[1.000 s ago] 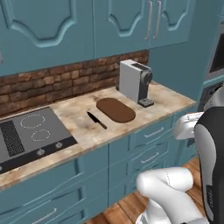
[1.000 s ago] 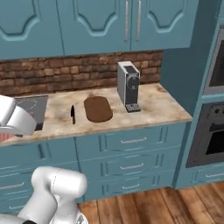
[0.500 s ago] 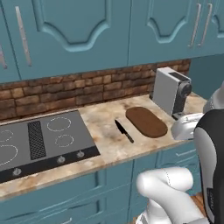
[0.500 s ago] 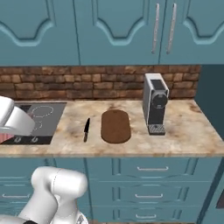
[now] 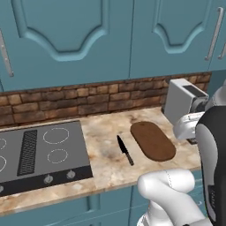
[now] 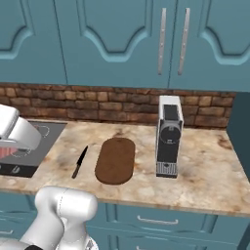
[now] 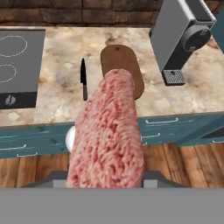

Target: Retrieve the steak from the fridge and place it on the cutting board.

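I have the steak (image 7: 107, 135) in the gripper (image 7: 105, 181); the fingertips are hidden under the meat, so I judge the jaws closed on its near end from the way the slab juts straight out along the gripper's axis. It is a pink, pebbly, soft-looking slab with a rounded far tip, and I expect it to sag or slip if I swing hard.

Ahead of the gripper and below it lies the cutting board (image 7: 122, 68), a smooth dark-brown wooden oval, bare and flat on the mottled beige stone counter (image 7: 59, 78). A black knife (image 7: 83, 78) lies just left of the board, parallel to it, and a boxy grey coffee machine (image 7: 179, 37) stands off to the right. The gripper hangs short of the counter edge, over the wooden floor, so the steak is not yet above the board.
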